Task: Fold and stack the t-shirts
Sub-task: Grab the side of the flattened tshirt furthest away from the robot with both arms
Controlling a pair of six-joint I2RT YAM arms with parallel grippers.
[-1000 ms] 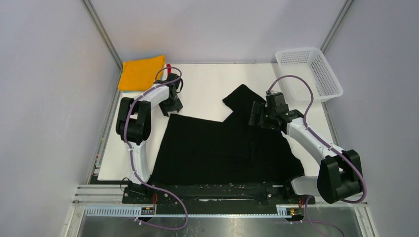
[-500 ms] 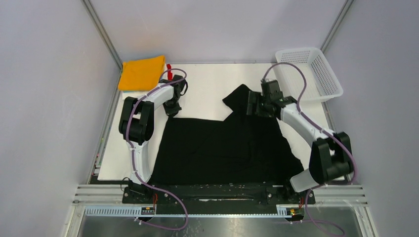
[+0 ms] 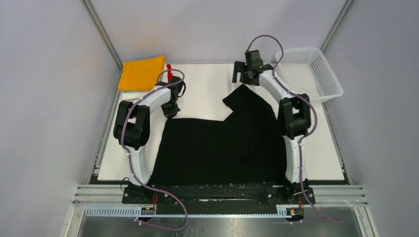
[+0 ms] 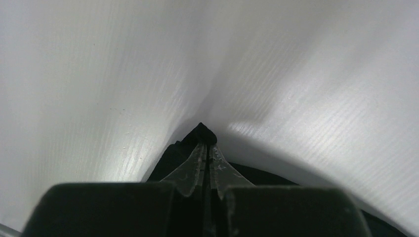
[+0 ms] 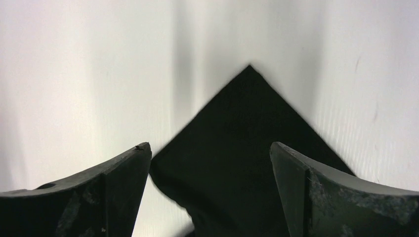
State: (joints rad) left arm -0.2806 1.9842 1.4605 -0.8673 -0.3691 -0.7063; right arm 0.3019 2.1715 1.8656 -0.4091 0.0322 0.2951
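Found the black t-shirt (image 3: 222,148) spread flat over the middle and near part of the white tabletop (image 3: 207,81), with one pointed corner reaching toward the far side. Saw the left pincer (image 3: 169,112) together, clamped on the shirt's far-left corner, a tuft of black cloth pinched between the fingertips (image 4: 193,165). Saw the right pincer (image 3: 245,78) apart at the pointed far corner, one finger to each side; could not tell whether touching. Noted a folded orange-yellow t-shirt (image 3: 142,72) at far left and a white mesh basket (image 3: 327,74) at far right.

Pale lavender walls (image 3: 49,123) and aluminium posts (image 3: 102,32) enclose a white tabletop (image 3: 207,84).
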